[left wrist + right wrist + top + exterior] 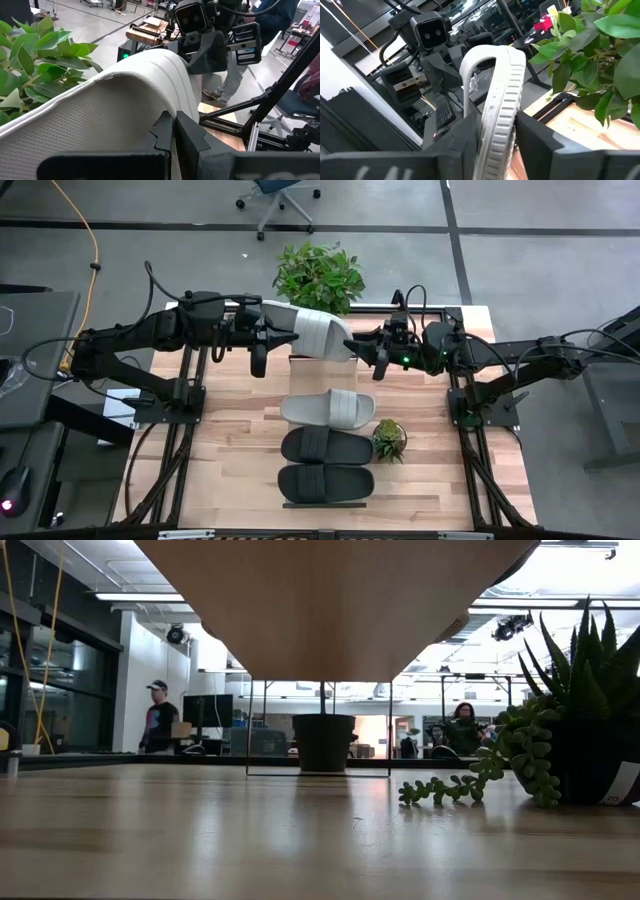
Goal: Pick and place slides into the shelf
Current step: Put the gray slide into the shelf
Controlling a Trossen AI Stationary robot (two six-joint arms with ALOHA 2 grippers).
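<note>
Both arms meet at the far end of the worktop (pixel 230 450), sharing 1 light grey slide (pixel 308 332) held in the air just in front of a leafy potted plant (pixel 320 275).

Left gripper (pixel 268 340): jaws closed down on the slide's side edge by the strap. Right gripper (pixel 372 352): jaws pinched on the sole edge at one end, the slide standing on edge between them.

On the shelf (pixel 325 388) below: a 2nd grey slide (pixel 328 408), then 2 black slides (pixel 326 464), lined up nearer the front.

Judgement: 1 gripper should let go only once the other's grip is sure, then lower the slide flat into the bare far end of the shelf.

Obstacles: the big plant crowds the far end; a small succulent (pixel 389 438) sits just right of the shelf.
</note>
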